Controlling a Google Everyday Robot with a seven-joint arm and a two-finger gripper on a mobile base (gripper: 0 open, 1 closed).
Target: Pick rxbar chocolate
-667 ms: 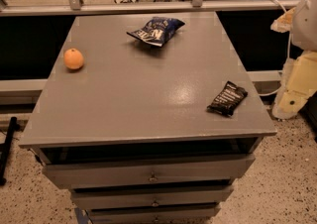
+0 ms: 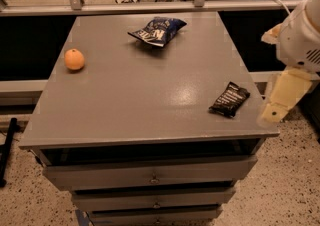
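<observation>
Black-wrapped rxbar chocolate [image 2: 229, 99] is seen in camera view lying flat on the grey table [image 2: 125, 105], near the front corner. The gripper [image 2: 280, 99] hangs just beside it, off the table edge. Nothing is seen held; the gripper is fully open. It should be moved left over the bar, aligned across the short width and lowered straight.

A grey drawer cabinet [image 2: 150, 105] stands on speckled floor [image 2: 290, 195], gripper [image 2: 272, 110] just off its right edge.
</observation>
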